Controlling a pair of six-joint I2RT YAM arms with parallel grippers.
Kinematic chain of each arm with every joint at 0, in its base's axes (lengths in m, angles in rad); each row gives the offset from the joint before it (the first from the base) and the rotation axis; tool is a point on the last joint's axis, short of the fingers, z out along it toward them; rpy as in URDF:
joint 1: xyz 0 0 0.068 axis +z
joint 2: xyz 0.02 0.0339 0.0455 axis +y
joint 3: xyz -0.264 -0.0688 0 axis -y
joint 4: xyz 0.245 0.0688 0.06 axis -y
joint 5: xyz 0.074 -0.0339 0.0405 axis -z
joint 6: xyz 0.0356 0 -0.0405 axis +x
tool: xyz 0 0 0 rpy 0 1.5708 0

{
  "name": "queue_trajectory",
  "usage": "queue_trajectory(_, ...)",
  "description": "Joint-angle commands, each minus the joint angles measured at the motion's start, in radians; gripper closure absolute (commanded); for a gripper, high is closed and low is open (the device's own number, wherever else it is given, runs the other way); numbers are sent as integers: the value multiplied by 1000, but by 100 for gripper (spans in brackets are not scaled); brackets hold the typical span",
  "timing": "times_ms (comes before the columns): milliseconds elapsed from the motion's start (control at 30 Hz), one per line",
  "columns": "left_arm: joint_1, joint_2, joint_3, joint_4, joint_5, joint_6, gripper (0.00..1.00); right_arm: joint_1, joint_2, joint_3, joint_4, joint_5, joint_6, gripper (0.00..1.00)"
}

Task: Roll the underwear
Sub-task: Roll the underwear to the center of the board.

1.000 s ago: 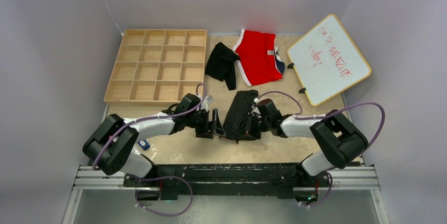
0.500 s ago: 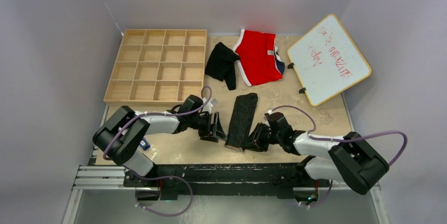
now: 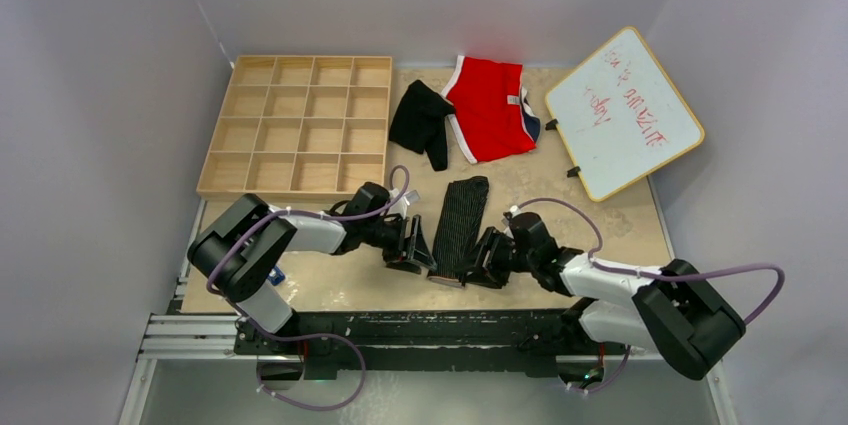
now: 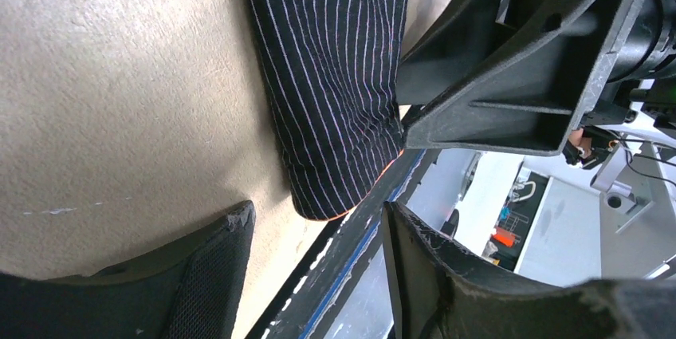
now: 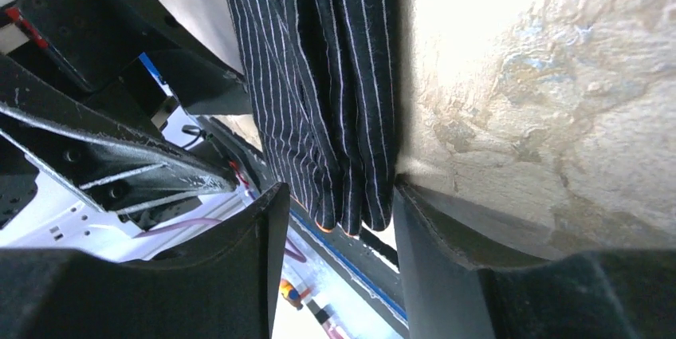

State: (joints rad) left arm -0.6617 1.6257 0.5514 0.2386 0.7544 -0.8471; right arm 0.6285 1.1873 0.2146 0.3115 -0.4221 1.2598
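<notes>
Striped underwear (image 3: 460, 223), folded into a long strip, lies near the table's (image 3: 620, 220) front edge between left gripper (image 3: 416, 250) and right gripper (image 3: 488, 258), both jaws apart, clamping nothing; probably light, limp, slippy, so pinch all layers at the near end.

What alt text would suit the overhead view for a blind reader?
The left gripper and right gripper, jaws open, flank the near end of a folded pinstriped black undergarment. Behind lie a wooden grid tray, a plain black undergarment, red briefs and a whiteboard.
</notes>
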Motion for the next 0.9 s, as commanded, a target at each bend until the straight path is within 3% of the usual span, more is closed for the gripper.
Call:
queue_trajectory(0,-3,5,0,23,-16,10,43,5,-64,31,-84,29,-52,46)
queue_trajectory(200,-7,25,19,7,-8,35,44,5,-81,46,-172,97,-60,46)
queue_trajectory(367,-13,57,34,7,-7,37,44,5,18,37,-98,55,-67,57)
queue_trajectory(533,-15,74,23,11,-40,34,44,5,73,27,-81,57,-75,62)
queue_trajectory(700,-18,97,12,31,-66,21,44,5,91,-4,-56,43,-66,75)
queue_trajectory(867,-26,124,3,42,-102,12,47,5,107,-18,-27,42,-53,78)
